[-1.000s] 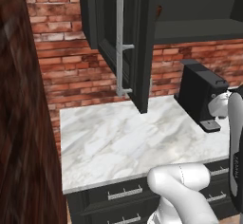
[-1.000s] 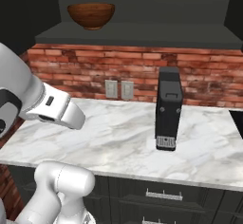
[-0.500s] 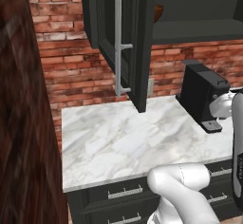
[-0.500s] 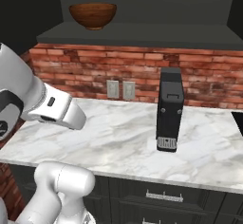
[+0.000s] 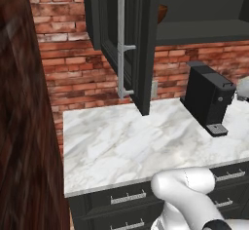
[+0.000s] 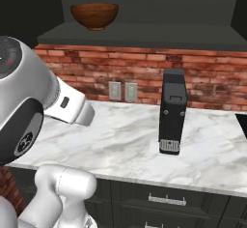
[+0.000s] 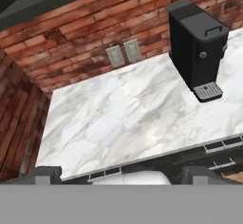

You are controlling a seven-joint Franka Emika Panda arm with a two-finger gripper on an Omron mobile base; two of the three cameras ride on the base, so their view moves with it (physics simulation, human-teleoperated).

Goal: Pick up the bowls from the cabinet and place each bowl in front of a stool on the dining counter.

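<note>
A dark brown wooden bowl [image 6: 94, 15] stands on the left part of the open shelf of the dark cabinet [image 6: 144, 35]. In the left base view only its rim [image 5: 162, 13] peeks out past the open cabinet door [image 5: 133, 44]. In the hand view my gripper [image 7: 123, 175] is open, its two dark fingertips [image 7: 47, 174] set wide apart with nothing between them. It looks down over the marble counter [image 7: 118, 118], high enough to see the shelf's top. The stool and the dining counter are out of view.
A black coffee machine [image 6: 172, 111] stands on the marble counter under the shelf, right of two wall outlets [image 6: 122, 91]. The open door, with its long silver handle [image 5: 121, 39], juts out over the counter's left part. Black drawers [image 6: 164, 200] run below.
My arm has swung: it has nearly left the right edge of the left base view, and its upper link looms larger in the right base view. Bowl, door and coffee machine stay put.
</note>
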